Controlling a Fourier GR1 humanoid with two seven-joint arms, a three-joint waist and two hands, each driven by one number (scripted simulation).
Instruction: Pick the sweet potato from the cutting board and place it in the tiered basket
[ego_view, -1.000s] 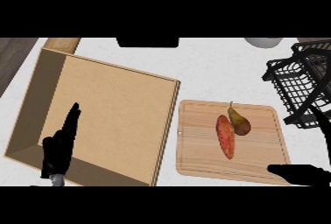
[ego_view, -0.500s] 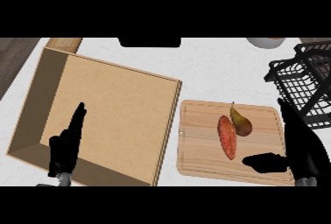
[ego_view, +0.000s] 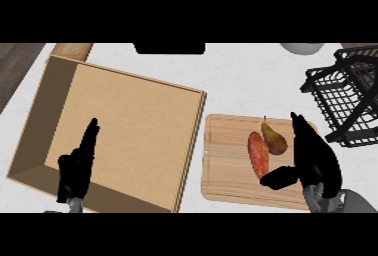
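While the sweet potato (ego_view: 258, 155) lies lengthwise on the cutting board (ego_view: 227, 175), its far half close against a pear (ego_view: 275, 141) on its right, the robot's right hand (ego_view: 317, 162) hangs over the board's right side. Its fingers are straight and point far, and its thumb is spread left toward the potato's near end. The hand has hold of nothing, and whether the thumb touches the potato cannot be told.

The left hand (ego_view: 79, 165) rests at the near left over a large wooden box (ego_view: 190, 145), fingers straight and holding nothing. The black wire tiered basket (ego_view: 345, 102) stands at the far right, just past the board's far right corner.

By its look, the potato should handle as a stiff, solid piece with some weight. Its dull skin is unlikely to slip, and it is not fragile. It is long and tapers at both ends, so the thick middle is the sound place to take it, with thumb and fingers closing across its narrow width. The pear crowds the right flank of the far half, so the near half probably offers the fingers freer room. A careless closing there could nudge the pear.
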